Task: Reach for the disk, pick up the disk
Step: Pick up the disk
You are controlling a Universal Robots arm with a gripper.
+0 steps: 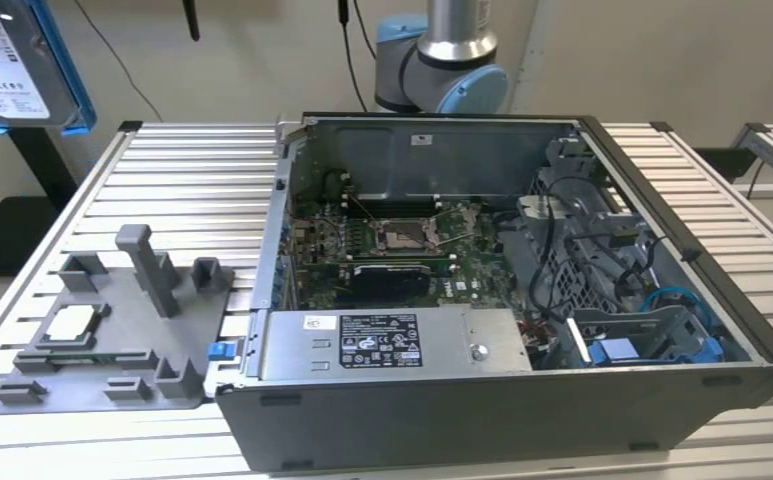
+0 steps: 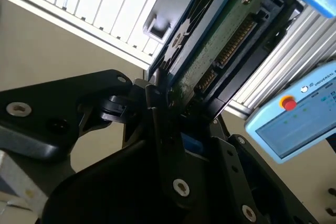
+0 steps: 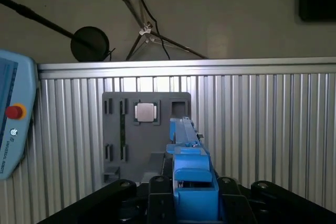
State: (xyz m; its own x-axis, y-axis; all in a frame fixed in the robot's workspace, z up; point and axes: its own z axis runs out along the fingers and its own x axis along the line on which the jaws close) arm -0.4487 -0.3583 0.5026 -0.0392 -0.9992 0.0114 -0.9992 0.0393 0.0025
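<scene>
The disk (image 1: 13, 60) is lifted high at the exterior view's upper left, above the table: a silver-grey drive with a white label in a bright blue bracket. In the second wrist view its green circuit-board underside (image 2: 220, 40) rises out of my gripper (image 2: 176, 103), whose black fingers (image 2: 156, 109) clamp its lower end. In the first wrist view the disk (image 3: 184, 135) shows edge-on as a blue bracket strip held in my gripper (image 3: 191, 192), which is shut on it.
Below lies a grey holding fixture (image 1: 106, 330) (image 3: 118, 145) with a small square silver chip (image 1: 73, 322) (image 3: 145, 112) in it. An open computer case (image 1: 493, 290) takes up the table's middle and right. A teach pendant (image 2: 304, 114) (image 3: 10, 119) hangs near the table edge.
</scene>
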